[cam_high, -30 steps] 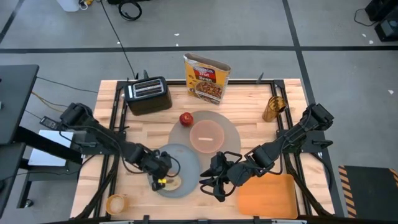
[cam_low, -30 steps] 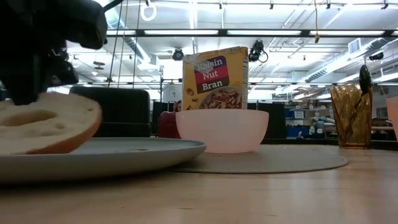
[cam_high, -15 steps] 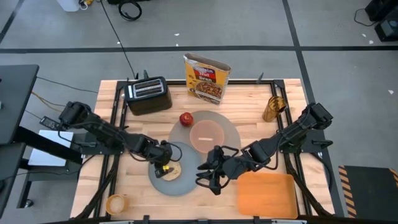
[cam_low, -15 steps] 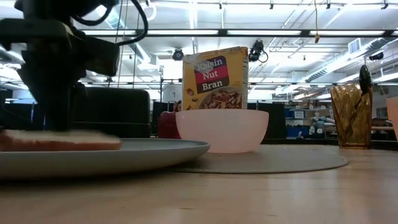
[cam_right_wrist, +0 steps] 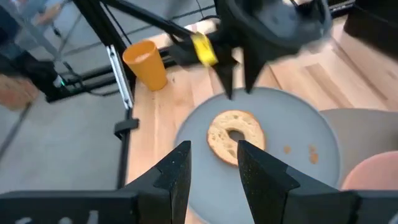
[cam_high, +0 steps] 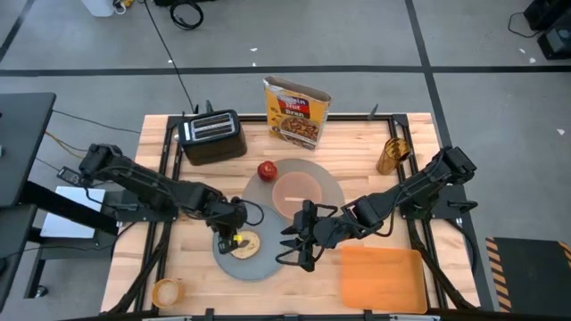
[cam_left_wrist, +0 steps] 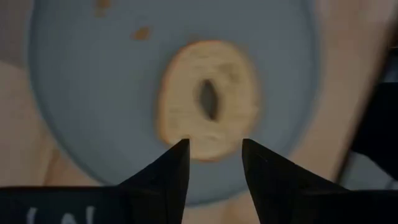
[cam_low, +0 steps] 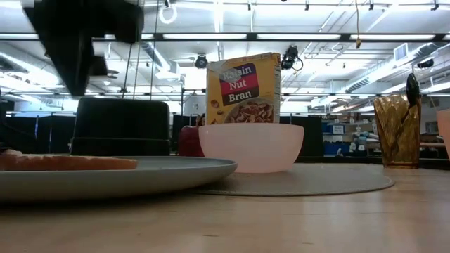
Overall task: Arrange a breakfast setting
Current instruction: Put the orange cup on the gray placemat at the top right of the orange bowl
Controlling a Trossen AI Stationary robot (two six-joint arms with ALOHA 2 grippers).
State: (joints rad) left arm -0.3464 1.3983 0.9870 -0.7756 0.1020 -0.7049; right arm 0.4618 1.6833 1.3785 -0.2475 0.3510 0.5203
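1. Bagel (cam_high: 245,242) lay flat on the grey plate (cam_high: 268,264), directly beneath the left gripper (cam_high: 234,234). That gripper's fingers (cam_left_wrist: 168,171) stood apart with nothing between them, clear above the bread; the left wrist view showed the bagel's near edge framed in the gap.

2. Right gripper (cam_high: 299,242) hovered just beside the plate's far rim from the left arm, facing the bagel. Its fingers (cam_right_wrist: 177,171) were narrowly parted and held nothing. The left gripper was judged the nearer to the bagel.

3. Plate overlapped the edge of the taupe mat (cam_high: 330,183), which lay beyond both grippers toward the table's back. The bagel, being round, offered no long axis to align to.

4. Pink bowl (cam_high: 296,192) stood on the mat, just beyond the right gripper; the red apple (cam_high: 267,170) sat at the mat's rim, farther on from the left gripper.

5. Orange cup (cam_right_wrist: 148,62) stood off the mat, behind the left gripper near the table's front corner, well apart from the setting. It was judged still to be placed.

6. Spoon was not identified in any view.
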